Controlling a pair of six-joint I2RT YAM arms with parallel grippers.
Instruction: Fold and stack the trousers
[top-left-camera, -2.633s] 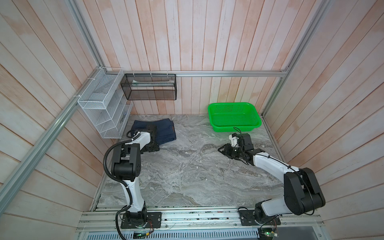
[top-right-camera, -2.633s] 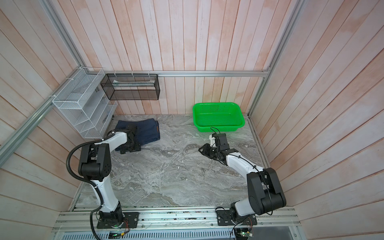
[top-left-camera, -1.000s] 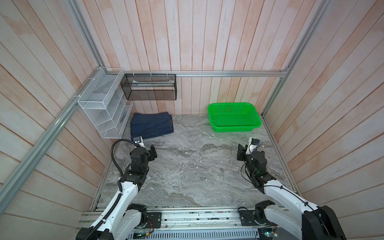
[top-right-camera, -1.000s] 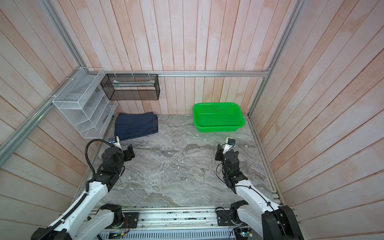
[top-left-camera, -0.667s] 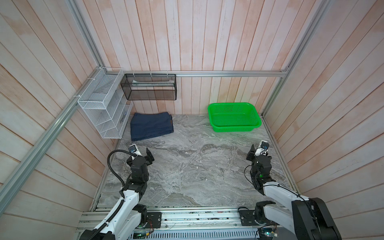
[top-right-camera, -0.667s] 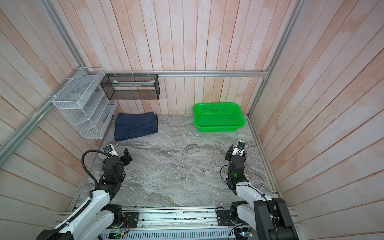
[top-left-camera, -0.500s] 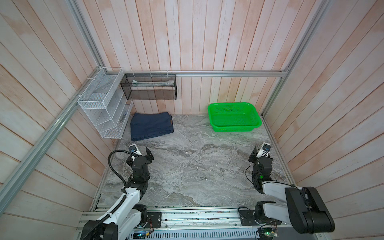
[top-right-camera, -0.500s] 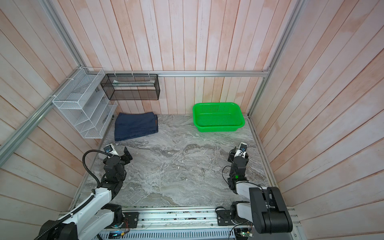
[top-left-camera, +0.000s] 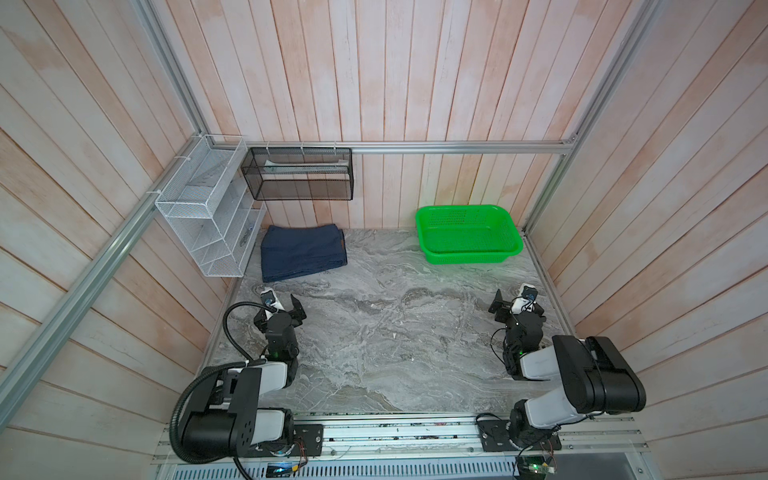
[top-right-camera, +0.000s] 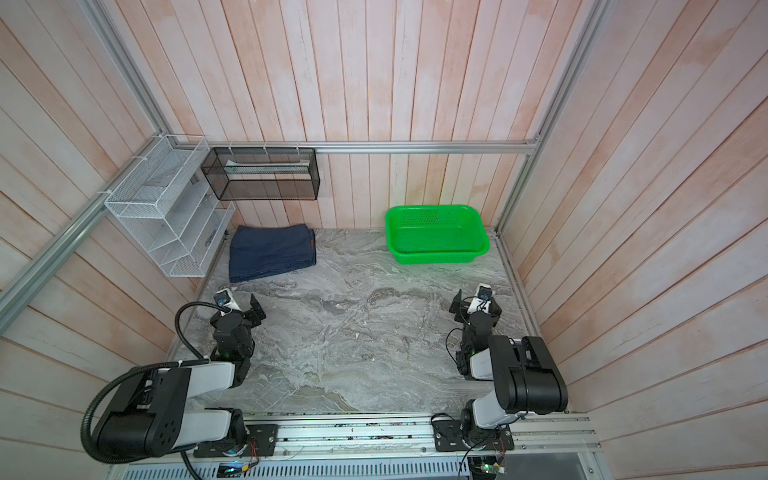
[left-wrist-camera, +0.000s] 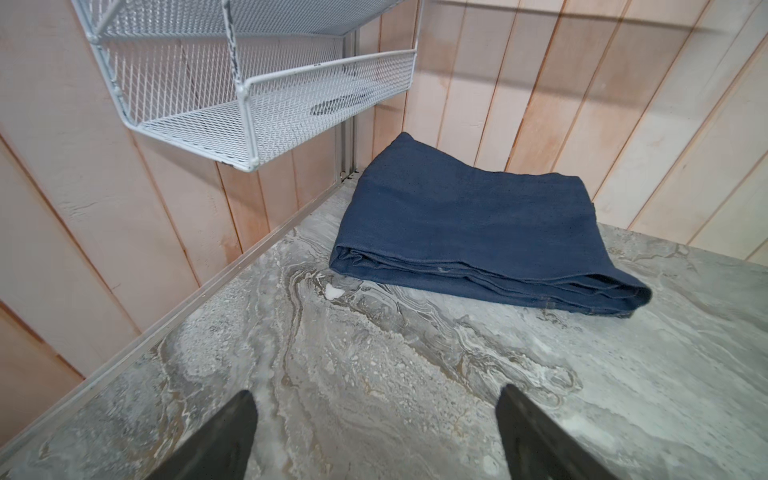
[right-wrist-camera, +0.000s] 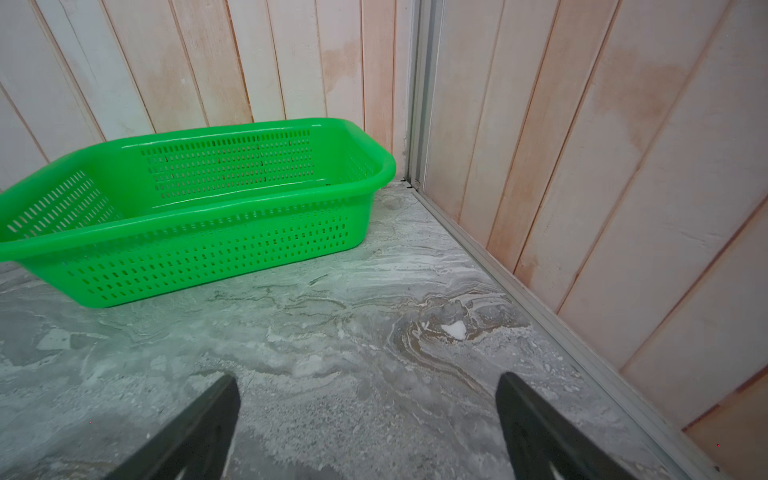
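The trousers (top-left-camera: 303, 252) (top-right-camera: 272, 252) lie folded into a flat dark navy rectangle at the back left of the marble table (top-left-camera: 395, 332), a brown patch showing at their right edge. In the left wrist view the trousers (left-wrist-camera: 457, 232) rest well ahead of my jaws with layered folds facing me. My left gripper (top-left-camera: 279, 309) (top-right-camera: 237, 311) (left-wrist-camera: 376, 399) hangs open and empty over bare table in front of the trousers, apart from them. My right gripper (top-left-camera: 517, 305) (top-right-camera: 478, 307) (right-wrist-camera: 368, 380) is open and empty near the right wall.
A green plastic basket (top-left-camera: 467, 255) (top-right-camera: 436, 257) (right-wrist-camera: 208, 249) stands at the back right. A white wire rack (top-left-camera: 208, 224) (left-wrist-camera: 249, 104) hangs on the left wall above the trousers. A black mesh basket (top-left-camera: 299, 174) hangs on the back wall. Both arms are folded back near the front rail.
Both arms have drawn back toward the front of the table, the left one away from the trousers. The right jaws have spread wider. The trousers have stayed put over the last second.
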